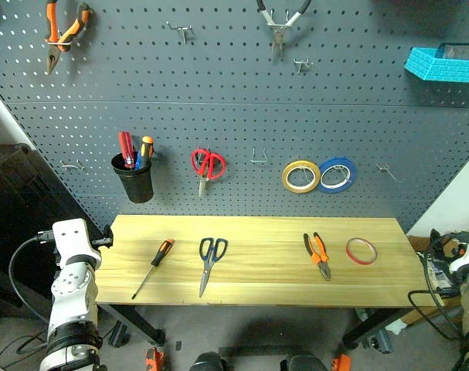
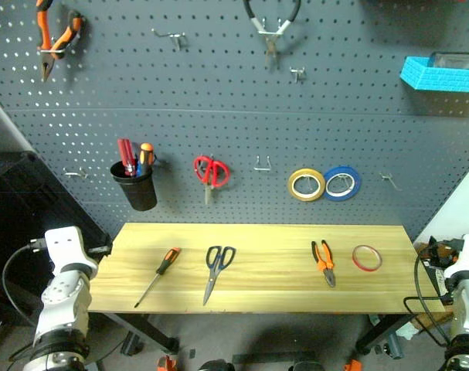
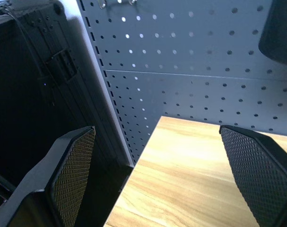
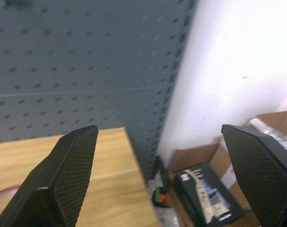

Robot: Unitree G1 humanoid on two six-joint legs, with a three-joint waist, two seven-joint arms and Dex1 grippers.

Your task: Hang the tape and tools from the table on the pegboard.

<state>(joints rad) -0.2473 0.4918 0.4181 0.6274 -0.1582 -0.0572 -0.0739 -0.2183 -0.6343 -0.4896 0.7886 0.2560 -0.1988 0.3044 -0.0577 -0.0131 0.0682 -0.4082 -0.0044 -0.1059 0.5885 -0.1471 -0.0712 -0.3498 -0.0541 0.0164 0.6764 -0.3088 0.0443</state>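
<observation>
On the light wooden table lie, from left to right, a slim screwdriver, dark-handled scissors, small orange-and-black pliers and the red tape ring. Behind the table rises the dark grey pegboard. My left gripper is open and empty by the table's left end, its fingers wide apart. By the table's right end my right gripper is also open and empty. Both are well clear of the tools.
Hung on the pegboard are a black cup of screwdrivers, red-handled scissors, yellow tape, blue tape, pliers and a blue bin. Bare hooks stand between them. A black case stands left, boxes right.
</observation>
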